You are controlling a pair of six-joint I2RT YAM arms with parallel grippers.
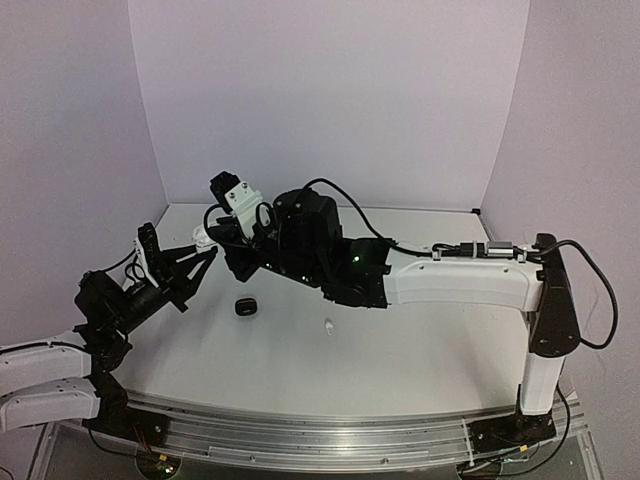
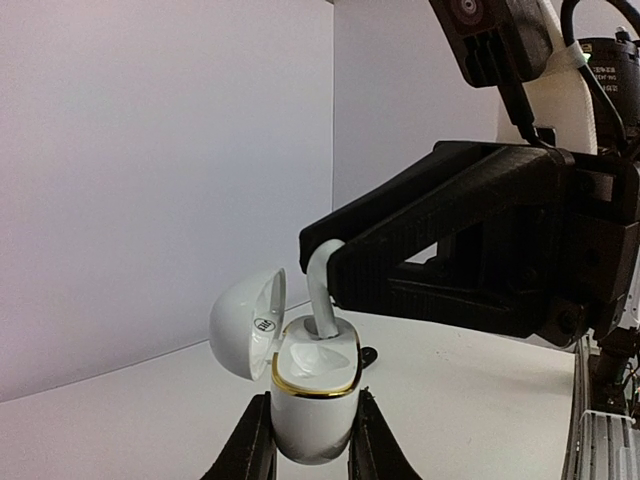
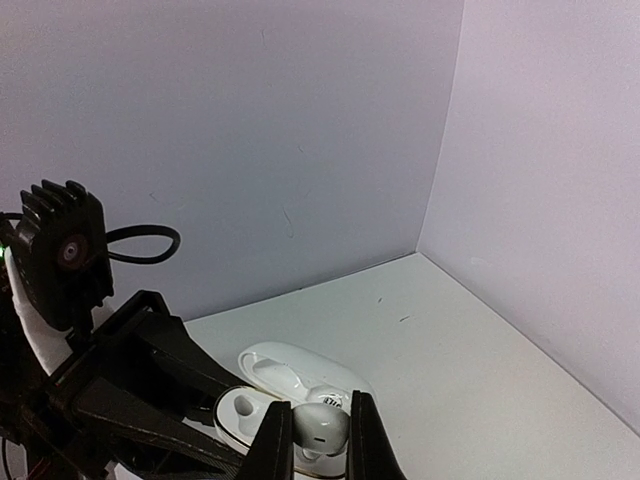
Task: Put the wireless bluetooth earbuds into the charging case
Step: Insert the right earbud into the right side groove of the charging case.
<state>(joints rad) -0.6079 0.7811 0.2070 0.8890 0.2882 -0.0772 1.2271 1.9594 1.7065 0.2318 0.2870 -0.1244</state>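
Left tool (image 2: 312, 445): closed on white charging case (image 2: 315, 390), lower centre of left wrist view; held upright, lid (image 2: 245, 325) swung left, so sockets face up.
Right tool (image 3: 318, 432): nearly closed, pinching white earbud (image 2: 321, 295) by its head.
Earbud axis: stem near vertical, tip down in a socket mouth.
Counter (image 1: 420, 340): black case (image 1: 245, 306) and loose white earbud (image 1: 329, 324), centre of top view.
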